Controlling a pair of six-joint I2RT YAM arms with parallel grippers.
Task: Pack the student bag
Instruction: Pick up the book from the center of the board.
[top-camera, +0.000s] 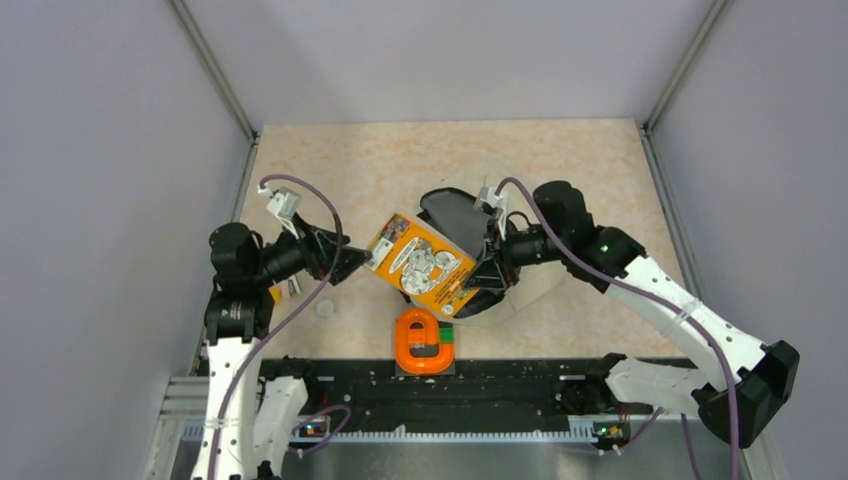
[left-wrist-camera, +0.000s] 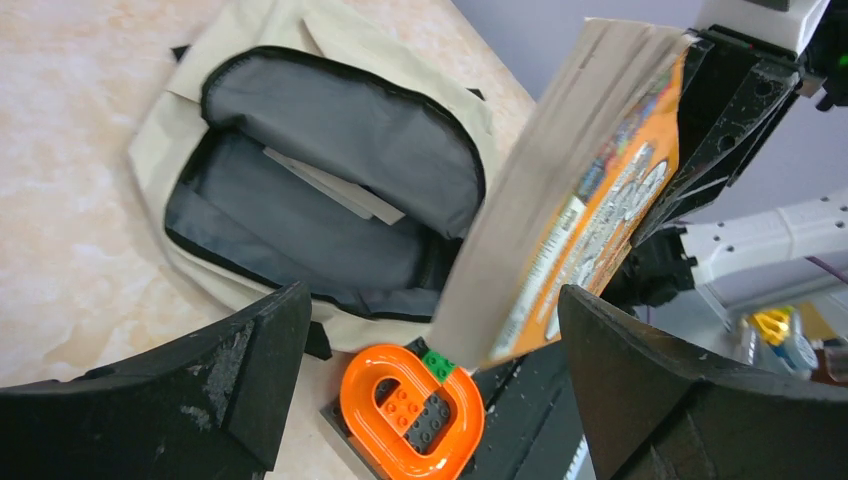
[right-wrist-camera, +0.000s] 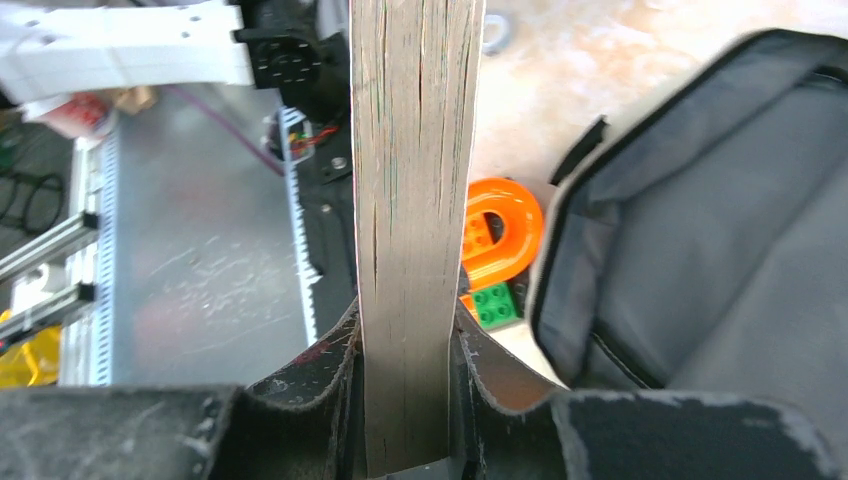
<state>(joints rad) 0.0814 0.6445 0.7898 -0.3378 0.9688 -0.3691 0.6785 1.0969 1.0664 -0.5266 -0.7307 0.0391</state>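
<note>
The student bag, a large soft beige fabric backpack (left-wrist-camera: 340, 110) with black zipper trim, lies flat on the pale marbled table (top-camera: 350, 170), a little right of centre. Its main compartment is unzipped and gapes toward the left arm, showing dark grey lining.

Above the near edge of that opening hangs a thick orange-covered paperback book (left-wrist-camera: 590, 210), tilted. The right fingers (right-wrist-camera: 300, 390) are clamped on it, one pad on each cover, with the page edge rising between them. We judge that the step in hand is passing this book from the right fingers to the left.

To pack it well after that, we would turn the book so its leading edge lines up with the long run of the opening. We would then slide it in low and flat along the lining, not drop it onto the rim. We would let go only once most of its length is under the upper flap.

The left fingers (left-wrist-camera: 240, 370) are spread wide apart and hold nothing, just beside the book's left corner. Once free, the right ones could pin or lift the bag's edge if the fabric bunches up.

Near the bag's front edge and clear of the opening stands an orange plastic oval ring on a brick base (top-camera: 424, 343), which we should not knock.
</note>
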